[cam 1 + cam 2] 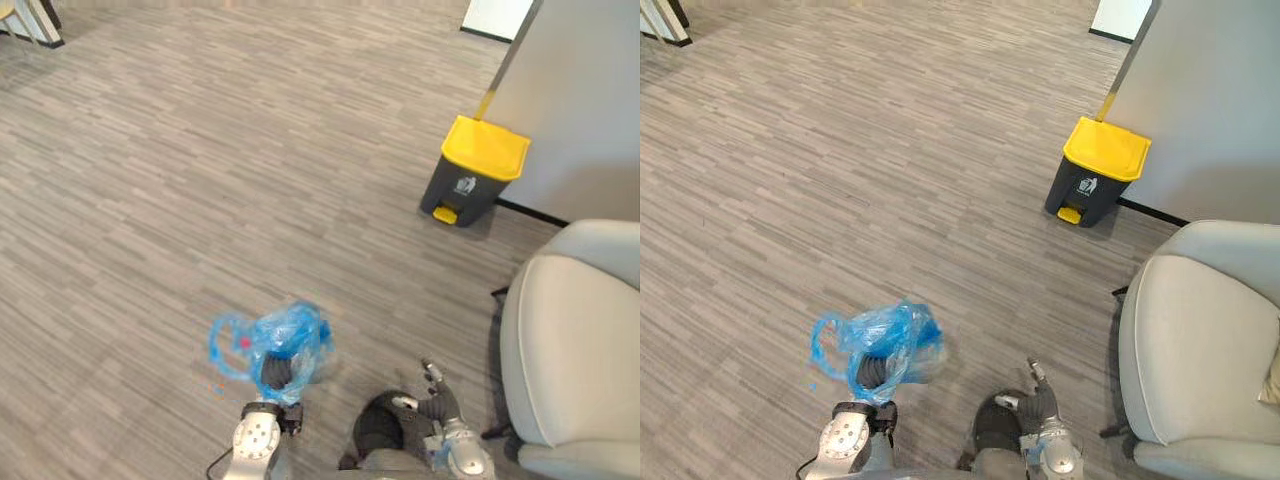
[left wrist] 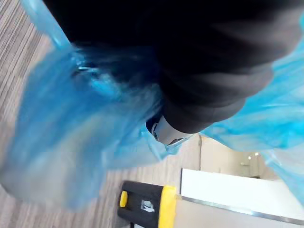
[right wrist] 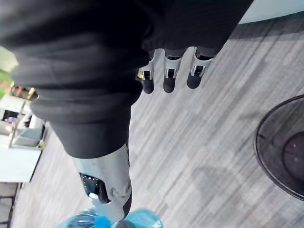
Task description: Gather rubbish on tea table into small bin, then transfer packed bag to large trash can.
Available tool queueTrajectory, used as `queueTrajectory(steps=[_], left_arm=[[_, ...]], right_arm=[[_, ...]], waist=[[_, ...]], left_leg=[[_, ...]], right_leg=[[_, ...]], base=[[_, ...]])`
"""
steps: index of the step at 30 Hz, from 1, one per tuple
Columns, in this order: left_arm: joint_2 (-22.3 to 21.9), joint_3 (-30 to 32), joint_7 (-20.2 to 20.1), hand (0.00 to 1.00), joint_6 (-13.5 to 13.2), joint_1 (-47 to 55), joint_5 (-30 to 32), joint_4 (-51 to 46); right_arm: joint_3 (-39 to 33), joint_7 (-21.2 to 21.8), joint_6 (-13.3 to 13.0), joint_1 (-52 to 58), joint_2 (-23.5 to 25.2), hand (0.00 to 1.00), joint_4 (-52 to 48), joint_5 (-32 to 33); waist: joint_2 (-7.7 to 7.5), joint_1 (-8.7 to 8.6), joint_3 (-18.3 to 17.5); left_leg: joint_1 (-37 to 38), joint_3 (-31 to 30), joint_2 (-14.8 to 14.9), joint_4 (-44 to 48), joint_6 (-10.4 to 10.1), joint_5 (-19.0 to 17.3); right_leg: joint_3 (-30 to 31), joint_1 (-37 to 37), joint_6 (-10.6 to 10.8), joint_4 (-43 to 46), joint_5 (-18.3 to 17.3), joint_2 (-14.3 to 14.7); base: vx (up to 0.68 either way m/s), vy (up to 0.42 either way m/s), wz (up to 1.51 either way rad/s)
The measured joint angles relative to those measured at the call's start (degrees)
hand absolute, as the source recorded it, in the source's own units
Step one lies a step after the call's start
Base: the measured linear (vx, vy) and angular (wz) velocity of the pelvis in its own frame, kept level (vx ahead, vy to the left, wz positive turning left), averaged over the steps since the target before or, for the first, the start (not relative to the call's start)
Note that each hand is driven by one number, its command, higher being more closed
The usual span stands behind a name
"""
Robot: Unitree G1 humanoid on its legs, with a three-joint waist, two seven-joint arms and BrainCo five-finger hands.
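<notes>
A crumpled blue plastic bag [image 1: 288, 335] hangs off the floor at the lower middle, bunched over my left hand [image 1: 274, 373], which is shut on it. One bag loop sticks out to the left. In the left wrist view the blue film [image 2: 71, 142] wraps round the hand, hiding most of its fingers. The large trash can [image 1: 470, 172], grey with a yellow lid, stands shut against the wall, far ahead to the right, and its lid also shows as a yellow edge [image 2: 167, 207]. My right hand [image 1: 436, 385] hangs low beside me, fingers [image 3: 165, 80] relaxed and holding nothing.
A white armchair [image 1: 580, 340] fills the right side, close to my right arm. A pale wall panel [image 1: 590, 90] rises behind the can. A dark round rim [image 3: 285, 152] lies on the floor by my right hand. Wood-look flooring stretches ahead and left.
</notes>
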Motion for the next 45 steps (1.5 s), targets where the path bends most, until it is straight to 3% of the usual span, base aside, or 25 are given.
queueTrajectory(steps=[1,3,4,5,7,9,11,14,16,17,18,20,22,24,25,27,29,32,33,34,37,38,41,42,45], left_arm=[[1.18,1.11,1.08,1.00,0.03,0.25,0.36,0.07],[2.53,0.78,1.39,1.00,-0.09,0.21,1.58,-0.45],[3.74,0.31,1.02,1.00,-0.06,-0.62,2.39,-0.43],[3.98,-0.03,0.85,1.00,-0.06,-0.70,2.97,-0.48],[4.15,-1.25,0.84,1.00,-0.01,-1.01,3.28,-0.50],[4.33,-1.75,0.99,1.00,0.23,-0.86,3.21,-0.01],[4.68,-1.91,1.81,1.00,0.19,-1.56,2.77,1.54],[6.01,-0.83,2.46,1.00,-0.90,-5.20,-0.67,8.79],[6.53,1.12,2.48,1.00,-0.88,-7.08,-2.66,12.57],[6.99,2.61,2.54,1.00,-0.86,-7.36,-3.69,13.26],[7.77,3.48,2.47,1.00,-0.85,-7.51,-4.27,13.72],[7.57,4.17,2.38,1.00,-0.96,-7.48,-4.86,13.18],[5.62,4.37,2.06,1.00,-0.92,-6.90,-4.93,12.90],[3.90,4.67,1.94,1.00,-1.11,-4.33,-5.94,10.31],[3.65,3.92,1.07,1.00,-1.58,-3.49,-6.01,9.08],[3.07,4.09,0.76,1.00,-1.60,-3.60,-6.15,9.05],[3.14,4.21,0.69,1.00,-1.62,-3.36,-6.27,9.05],[2.51,4.24,0.60,1.00,-1.76,-3.34,-6.43,9.09],[2.55,4.74,0.65,1.00,-2.00,-3.57,-6.52,9.60],[3.34,5.33,0.81,1.00,-2.01,-3.80,-6.70,9.98],[3.48,6.36,0.83,1.00,-2.17,-4.76,-6.86,8.68],[3.50,6.27,0.85,1.00,-2.16,-4.13,-6.89,7.69],[4.65,5.11,1.05,1.00,-1.88,-3.23,-7.04,7.42],[5.40,5.04,1.31,1.00,-1.90,-3.47,-7.17,7.41],[6.64,5.77,2.24,1.00,-2.00,-3.79,-8.64,7.36]], right_arm=[[-0.36,0.01,-0.03,0.70,-0.43,0.00,-0.08,-0.01],[-1.87,0.29,0.33,2.48,-0.94,0.00,0.54,-0.05],[-2.33,0.58,0.35,3.33,0.53,0.00,0.72,-0.05],[-2.32,0.95,0.30,3.63,0.92,0.00,0.56,-0.05],[-2.18,2.19,0.22,2.79,1.90,0.00,-0.51,-0.05],[-2.12,2.73,0.26,1.38,1.89,0.00,-0.48,-0.09],[-1.47,2.75,0.26,0.41,1.87,0.00,-0.47,-0.29],[-0.69,2.72,0.04,-1.25,1.39,0.00,0.72,-0.44],[-0.50,2.73,0.07,-4.88,0.41,0.00,6.55,-0.46],[-0.47,2.70,0.27,-6.36,0.14,0.00,9.27,-0.50],[-0.53,2.68,0.34,-6.44,-0.38,0.00,11.14,-0.52],[-0.68,2.70,0.45,-6.46,-1.23,0.00,11.05,-0.53],[-2.19,2.75,0.66,-5.40,-1.81,0.00,8.54,-0.55],[-2.06,2.72,0.71,-4.36,-2.38,0.00,5.97,-0.53],[-2.27,2.54,0.71,-4.48,-2.21,0.00,3.70,-0.40],[-2.68,2.41,0.67,-5.48,-2.13,0.00,3.24,-0.05],[-2.67,2.30,0.77,-6.48,-2.14,0.00,3.60,0.05],[-2.88,2.26,0.82,-6.39,-3.25,0.00,4.86,0.05],[-2.91,2.23,0.80,-7.17,-3.73,0.00,7.29,0.03],[-2.80,2.36,1.44,-7.88,-2.60,0.00,9.35,0.02],[-4.12,2.45,1.36,-8.10,-2.77,0.00,8.56,0.01],[-4.20,2.45,1.24,-8.20,-2.76,0.00,7.53,-0.01],[-4.17,2.44,1.24,-7.95,-2.19,0.00,7.32,-0.03],[-4.12,2.45,1.30,-6.96,-1.91,0.00,7.31,-0.05],[-4.07,2.42,1.37,-6.32,-1.73,0.00,6.48,-0.05]], waist=[[1.26,0.09,-0.75],[2.32,0.98,-2.84],[-0.25,0.04,-4.22],[-0.84,-0.68,-4.59],[-1.83,-0.40,-4.33],[-2.10,-0.69,-4.20],[-2.14,-1.18,-4.07],[-2.63,-3.56,-4.01],[-2.45,-5.08,-3.95],[-2.53,-5.13,-3.90],[-1.72,-5.32,-3.97],[-0.57,-5.05,-4.09],[2.16,-5.34,-2.13],[2.39,-4.47,-1.98],[2.57,-3.17,-2.22],[1.03,-1.94,-1.53],[0.06,-0.17,-0.94],[1.13,0.74,-0.53],[1.59,1.45,-0.57],[-0.57,0.62,-1.44],[-1.53,1.24,-1.92],[-1.36,1.18,-1.81],[-0.61,0.87,-1.29],[-0.27,0.46,-1.04],[-0.67,-0.81,-1.19]], left_leg=[[-0.01,-1.21,-0.50,-6.08,0.32,4.08],[-0.55,-0.33,-0.48,-5.74,0.39,8.39],[0.29,1.71,-2.36,-4.83,1.42,5.37],[1.07,3.03,-2.50,-4.84,2.03,4.25],[6.38,8.98,-2.63,-5.10,3.34,0.30],[10.19,12.44,-2.53,-6.00,4.33,-2.10],[16.42,15.61,-2.79,-10.10,3.72,-3.81],[21.74,17.06,-5.40,-18.07,2.59,-3.36],[23.52,18.67,-5.90,-20.58,2.15,-1.99],[24.39,19.14,-6.21,-20.66,1.74,-2.35],[25.92,18.22,-5.66,-20.80,0.95,-2.59],[26.83,16.72,-3.98,-19.70,-1.56,-1.23],[26.95,14.43,-0.14,-6.93,-2.93,0.84],[20.68,11.78,4.49,12.67,-0.21,7.51],[15.43,10.57,6.10,22.56,0.04,5.38],[9.15,9.43,5.71,25.36,1.64,2.82],[3.56,8.40,3.75,19.23,3.81,1.35],[0.34,1.63,-1.59,-5.33,0.71,3.05],[1.84,0.38,-2.30,-11.16,1.72,9.47],[2.69,2.36,-5.15,-12.27,2.47,8.16],[3.40,6.16,-5.85,-9.27,4.58,3.42],[5.02,7.77,-6.08,-8.50,5.21,1.04],[13.18,10.23,-6.18,-10.86,5.86,-2.69],[16.67,10.39,-6.19,-12.26,5.88,-3.59],[23.35,11.03,-6.07,-16.07,5.17,-4.98]], right_leg=[[1.48,1.26,3.11,0.01,-1.84,0.13],[4.24,2.14,5.12,1.89,-6.91,-0.02],[5.36,1.69,6.18,4.89,-8.19,-2.85],[5.72,0.46,6.40,7.37,-7.92,-3.72],[6.58,-7.89,10.82,25.19,-2.99,-6.72],[3.35,-13.29,11.61,34.99,-2.54,-9.11],[-3.69,-18.14,9.38,39.17,-3.79,-9.90],[-12.11,-23.63,8.82,30.22,-4.01,-9.60],[-17.08,-25.76,5.87,14.81,-0.63,-9.14],[-18.22,-26.12,2.95,7.87,5.37,-7.67],[-18.15,-24.35,-3.21,4.66,10.55,-5.76],[-18.69,-22.10,-3.07,4.23,8.86,-4.79],[-20.00,-16.48,-3.83,6.17,6.83,-3.08],[-18.86,-10.05,-5.65,2.90,5.28,-0.50],[-15.88,-5.48,-4.87,-0.64,3.31,0.38],[-12.25,-1.89,-4.00,-4.26,2.47,0.42],[-8.67,0.99,-2.68,-6.54,1.60,-1.00],[-4.59,3.19,1.78,-6.24,-2.19,-2.94],[-1.77,3.55,3.68,-4.77,-4.16,-3.32],[-0.40,3.43,4.54,-5.39,-3.52,-6.34],[1.62,2.84,6.58,-3.61,-2.04,-8.94],[2.69,2.04,7.50,0.48,-1.60,-9.93],[2.47,-8.75,15.80,27.63,2.81,-11.08],[1.68,-12.68,13.33,34.81,1.22,-10.67],[-4.64,-20.64,9.05,35.09,-1.41,-10.67]], base=[[0.39,0.255,-1.03],[0.44,0.365,-0.81],[0.48,0.370,-0.55],[0.31,0.207,-0.56],[0.36,0.333,-1.13],[0.27,0.260,-1.06],[0.23,0.163,-0.73],[0.29,0.084,-0.09],[0.36,0.027,-0.03],[0.50,-0.019,-0.02],[0.65,-0.041,-0.10],[0.69,-0.094,-0.07],[0.46,-0.091,-0.12],[0.43,-0.013,-0.63],[0.59,0.023,-0.81],[0.49,0.067,-0.92],[0.39,0.146,-0.89],[0.41,0.323,-0.78],[0.43,0.342,-0.61],[0.45,0.325,-0.50],[0.40,0.256,-0.46],[0.40,0.253,-0.63],[0.43,0.195,-0.46],[0.39,0.053,-0.02],[0.45,-0.033,0.07]])
